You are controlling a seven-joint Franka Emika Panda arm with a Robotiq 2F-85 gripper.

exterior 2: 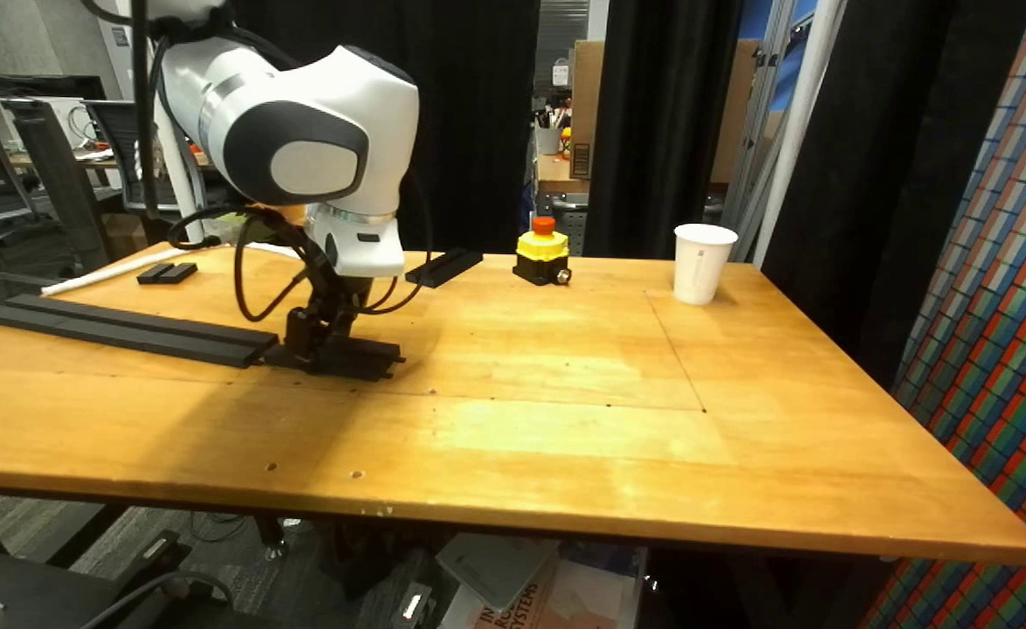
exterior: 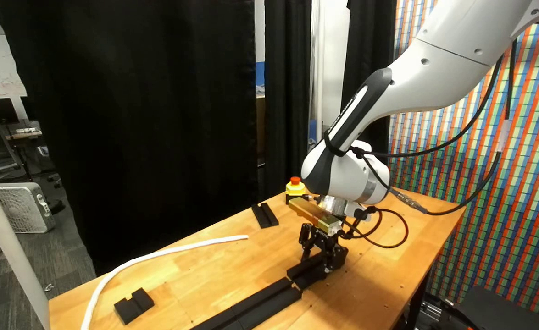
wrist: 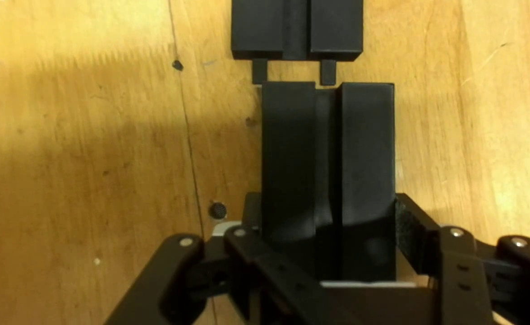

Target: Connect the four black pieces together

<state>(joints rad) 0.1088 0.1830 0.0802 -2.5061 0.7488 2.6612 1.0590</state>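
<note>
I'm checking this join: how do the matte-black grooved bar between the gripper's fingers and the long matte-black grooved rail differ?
The matte-black grooved bar is held by the black gripper; the long matte-black rail lies outside it. The bar is clearly shorter than the rail. In the wrist view, the rail's facing end shows two pegs; the bar's shows none. Both are black with a lengthwise groove.
</note>
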